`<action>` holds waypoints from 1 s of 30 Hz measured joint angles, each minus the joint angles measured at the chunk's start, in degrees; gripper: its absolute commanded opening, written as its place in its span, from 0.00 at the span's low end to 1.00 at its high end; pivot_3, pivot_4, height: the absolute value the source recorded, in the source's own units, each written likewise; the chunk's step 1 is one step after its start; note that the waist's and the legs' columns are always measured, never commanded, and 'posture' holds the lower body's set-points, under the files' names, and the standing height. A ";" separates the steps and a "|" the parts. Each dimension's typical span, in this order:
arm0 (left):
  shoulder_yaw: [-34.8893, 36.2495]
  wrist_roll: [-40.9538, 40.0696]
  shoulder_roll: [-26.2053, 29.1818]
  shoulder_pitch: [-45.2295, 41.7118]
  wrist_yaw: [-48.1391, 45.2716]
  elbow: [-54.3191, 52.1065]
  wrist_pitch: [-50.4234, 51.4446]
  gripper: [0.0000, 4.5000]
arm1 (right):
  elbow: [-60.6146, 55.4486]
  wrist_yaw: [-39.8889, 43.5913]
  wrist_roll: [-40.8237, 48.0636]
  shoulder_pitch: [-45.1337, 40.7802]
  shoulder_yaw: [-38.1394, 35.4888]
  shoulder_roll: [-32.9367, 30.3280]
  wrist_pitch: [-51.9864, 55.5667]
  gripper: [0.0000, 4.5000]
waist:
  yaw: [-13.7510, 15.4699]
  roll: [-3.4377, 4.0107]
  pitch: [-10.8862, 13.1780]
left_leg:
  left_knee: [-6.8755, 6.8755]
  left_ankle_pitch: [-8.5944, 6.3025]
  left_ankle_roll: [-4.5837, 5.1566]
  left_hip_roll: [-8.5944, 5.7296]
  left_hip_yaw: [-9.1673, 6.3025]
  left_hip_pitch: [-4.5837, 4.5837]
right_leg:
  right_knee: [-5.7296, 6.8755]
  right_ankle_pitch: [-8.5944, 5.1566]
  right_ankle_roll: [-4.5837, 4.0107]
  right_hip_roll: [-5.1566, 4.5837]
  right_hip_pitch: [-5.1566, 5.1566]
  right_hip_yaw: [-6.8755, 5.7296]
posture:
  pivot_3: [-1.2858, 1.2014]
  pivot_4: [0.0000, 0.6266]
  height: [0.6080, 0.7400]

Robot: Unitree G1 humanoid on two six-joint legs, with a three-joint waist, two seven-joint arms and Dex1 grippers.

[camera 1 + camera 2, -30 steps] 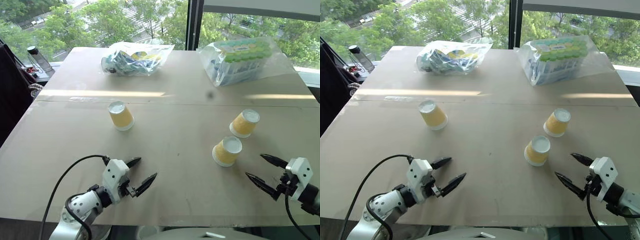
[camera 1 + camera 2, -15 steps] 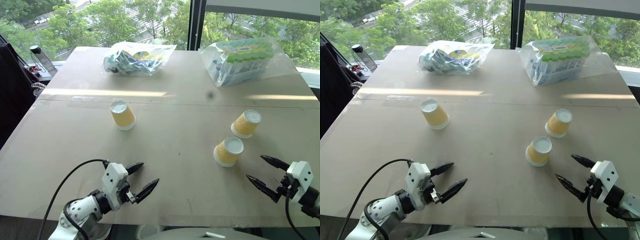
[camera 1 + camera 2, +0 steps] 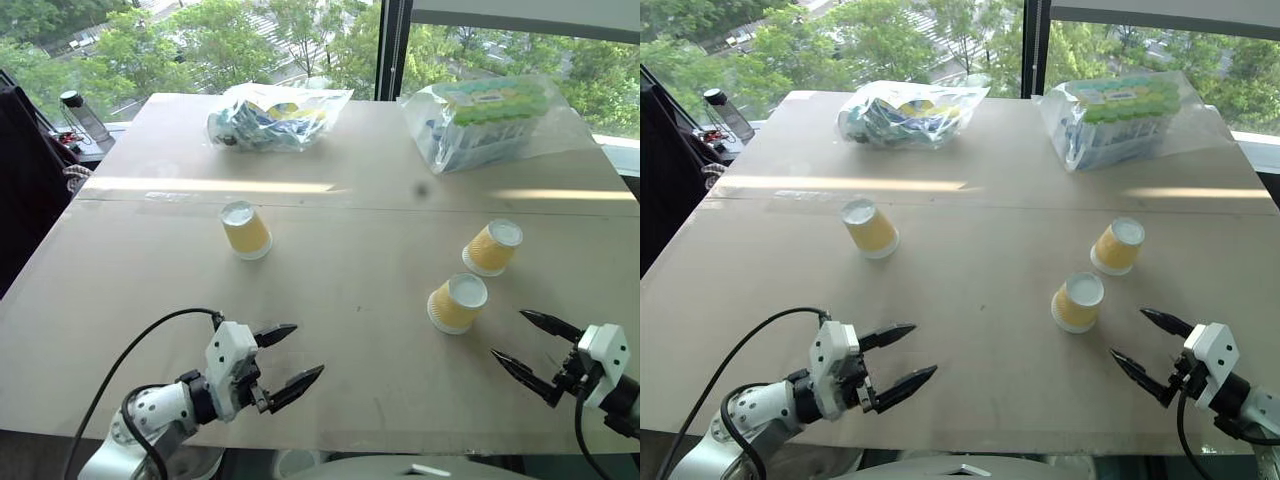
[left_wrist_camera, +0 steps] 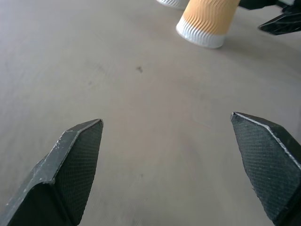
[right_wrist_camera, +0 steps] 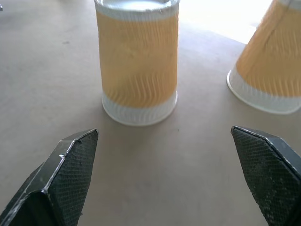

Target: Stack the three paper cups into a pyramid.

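tan table (image 3: 150, 290), two clear plastic bags at its far edge (image 3: 277, 117) (image 3: 487, 119), dark bottle (image 3: 78, 118) beside its far left corner

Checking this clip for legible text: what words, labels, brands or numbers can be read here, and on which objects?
None can be read.
Clear bag with green-topped packs: printing on the packs, too small and blurred to read.
Clear bag of blue and yellow packets: printed wrappers, illegible through the plastic.
Paper cups: plain yellow sides, white bases, no lettering visible.
Bottle beside the table: no label readable.
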 measured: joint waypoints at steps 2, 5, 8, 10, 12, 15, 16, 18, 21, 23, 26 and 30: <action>0.02 -1.91 2.26 -3.46 -2.96 -0.41 0.51 0.99 | -1.96 -0.21 0.35 -1.49 1.47 0.06 1.04 1.00 | -0.01 0.00 0.00 | 0.00 0.00 0.00 -0.02 0.00 0.01 | 0.03 0.00 -0.01 0.03 0.00 -0.01 | 0.52 0.24 1.00; 0.02 -4.59 4.83 -8.40 -6.47 -1.03 1.78 0.99 | -4.05 -0.98 0.72 -3.44 3.22 0.13 2.46 1.00 | -0.03 0.02 0.00 | 0.00 0.00 0.00 -0.04 0.00 0.02 | 0.04 0.01 -0.02 0.04 0.00 0.01 | 0.52 0.24 1.00; -0.02 -6.90 7.01 -13.23 -9.40 -1.03 3.63 0.99 | -4.79 -1.30 0.79 -5.66 5.02 0.17 3.74 1.00 | -0.05 0.00 0.01 | 0.00 0.00 0.00 -0.07 0.00 -0.01 | 0.02 0.01 -0.02 0.04 0.00 0.01 | 0.52 0.24 1.00; 0.13 -7.74 7.39 -14.05 -9.96 -1.03 4.10 0.99 | -5.30 -1.36 0.82 -6.19 5.52 0.22 4.07 1.00 | -0.05 0.02 0.02 | 0.00 0.00 0.00 -0.07 0.00 0.00 | 0.02 0.01 -0.02 0.04 0.00 0.03 | 0.52 0.24 1.00; 0.20 -8.51 8.09 -16.28 -10.88 -0.88 5.11 0.99 | -5.31 -1.75 0.82 -6.84 6.21 0.34 4.61 1.00 | -0.05 -0.03 0.04 | 0.00 0.01 0.00 -0.08 -0.03 -0.01 | 0.02 0.01 -0.02 0.06 0.00 0.00 | 0.52 0.24 1.00; 0.64 -9.28 8.45 -18.51 -11.60 -0.61 5.69 0.99 | -5.32 -2.03 0.81 -7.77 7.15 0.50 4.71 1.00 | -0.06 -0.02 0.04 | 0.01 0.01 -0.01 -0.09 -0.02 0.01 | 0.04 0.01 -0.02 0.06 0.00 0.01 | 0.52 0.24 1.00; 0.65 -9.49 8.45 -19.23 -11.72 -0.40 6.06 0.99 | -5.32 -2.32 0.79 -8.21 7.68 0.76 4.81 1.00 | -0.07 -0.02 0.04 | 0.01 0.01 -0.01 -0.09 -0.02 0.00 | 0.04 0.01 -0.02 0.07 0.00 0.01 | 0.52 0.24 1.00; 0.66 -9.56 8.46 -19.73 -11.98 -0.28 6.17 0.99 | -5.33 -2.58 0.79 -8.97 8.36 1.22 4.99 1.00 | -0.12 -0.02 0.04 | 0.01 0.01 -0.01 -0.09 -0.02 0.00 | 0.04 0.01 -0.02 0.07 0.00 0.02 | 0.52 0.24 1.00; 0.64 -9.16 8.89 -20.02 -13.15 -0.25 5.98 0.99 | -5.32 -3.53 0.88 -10.33 9.00 1.79 5.98 1.00 | -0.15 -0.01 0.04 | 0.01 0.01 -0.01 -0.10 -0.01 0.00 | 0.04 0.01 -0.02 0.08 0.00 0.03 | 0.52 0.24 1.00; 0.64 -8.15 9.16 -20.02 -13.83 0.06 5.11 0.99 | -5.32 -3.61 1.04 -10.89 9.14 1.93 6.09 1.00 | -0.11 -0.01 0.04 | 0.01 0.01 -0.01 -0.10 -0.01 0.00 | 0.04 0.01 -0.02 0.08 0.00 0.02 | 0.52 0.24 1.00; 0.64 -7.29 9.15 -20.01 -14.32 0.58 4.48 0.99 | -5.32 -3.63 1.09 -11.07 9.18 2.03 6.20 1.00 | 0.01 -0.02 0.04 | 0.01 0.01 -0.01 -0.10 -0.01 -0.01 | 0.04 0.01 -0.02 0.08 0.00 0.02 | 0.52 0.24 1.00; 0.46 -6.44 9.03 -19.98 -14.70 1.07 3.66 1.00 | -4.98 -3.61 1.07 -11.60 9.34 2.38 6.26 0.59 | -0.08 -0.01 0.04 | 0.01 0.01 -0.01 -0.10 -0.01 0.00 | 0.04 0.01 -0.02 0.08 0.00 0.03 | 0.52 0.24 1.00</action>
